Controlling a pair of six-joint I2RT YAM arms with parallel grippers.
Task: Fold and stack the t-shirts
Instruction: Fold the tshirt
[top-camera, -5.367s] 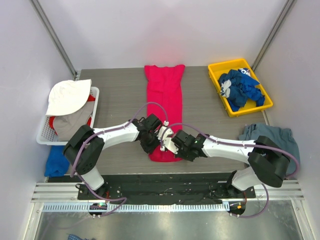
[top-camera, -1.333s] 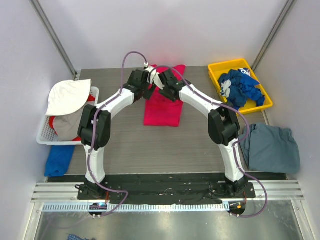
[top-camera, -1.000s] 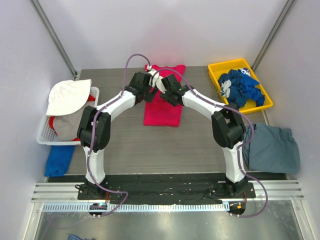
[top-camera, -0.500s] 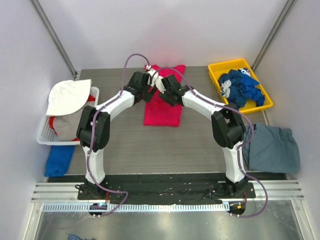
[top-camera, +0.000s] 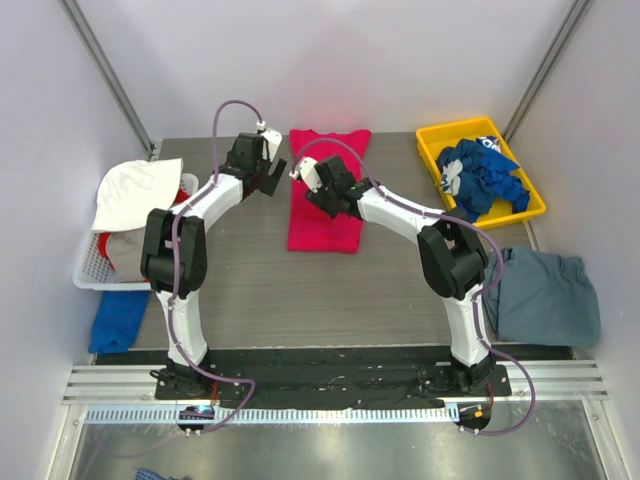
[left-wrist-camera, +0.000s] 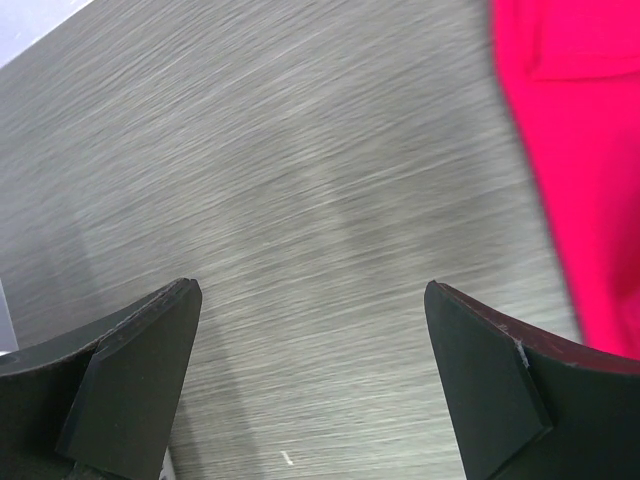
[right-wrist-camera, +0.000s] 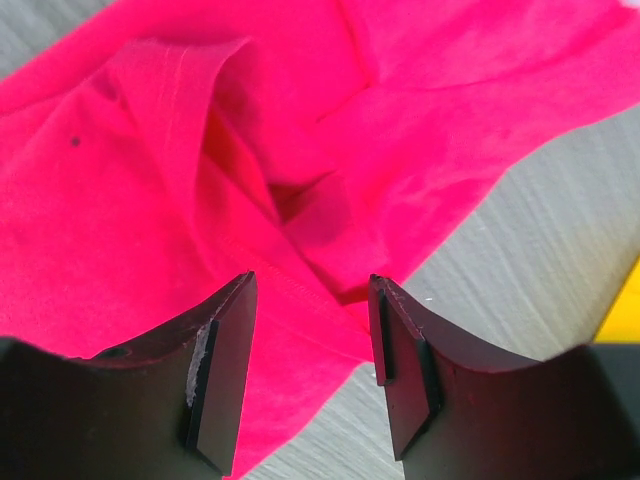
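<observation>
- Top external view: a bright pink-red short-sleeved cloth t-shirt (top-camera: 325, 205) lies folded into a narrow upright rectangle at the far middle of the grey wood-grain table (top-camera: 240, 290).
- The left gripper (top-camera: 268, 178) hovers just beside the shirt's left edge. In the left wrist view its black fingers (left-wrist-camera: 130, 380) stand wide apart over bare tabletop with nothing between them, and the pink cloth (left-wrist-camera: 580, 170) fills the right margin.
- The right gripper (top-camera: 312, 185) is over the shirt's middle. Its wrist view shows the jaws parted and empty above rumpled pink folds (right-wrist-camera: 300, 190).
- Crumpled royal blue t-shirts with white print (top-camera: 480, 178) fill a yellow plastic tray (top-camera: 432, 150) at the far right.
- A slate grey-blue t-shirt (top-camera: 545, 295) lies folded at the table's right edge.
- A white slatted basket (top-camera: 85, 270) on the left holds a white cloth (top-camera: 135, 190).
</observation>
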